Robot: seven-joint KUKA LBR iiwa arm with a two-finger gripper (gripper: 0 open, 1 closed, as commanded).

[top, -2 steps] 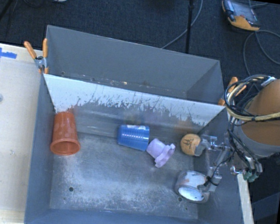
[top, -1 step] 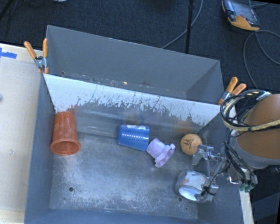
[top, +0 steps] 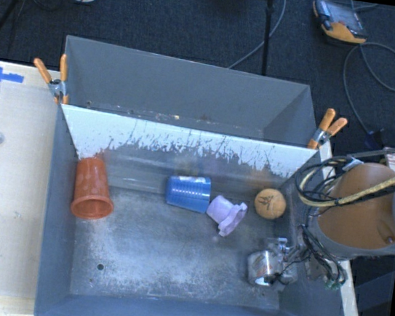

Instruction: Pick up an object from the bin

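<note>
Reaching in from right, arm [top: 356, 207] hangs low at bin [top: 163, 288] near-right corner, near tan ball [top: 270, 203]; grip state cannot tell

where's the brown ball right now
In the camera view the brown ball lies on the right side of the bin, near its back wall, just right of the lilac plastic piece and farther back than the gripper.
</note>
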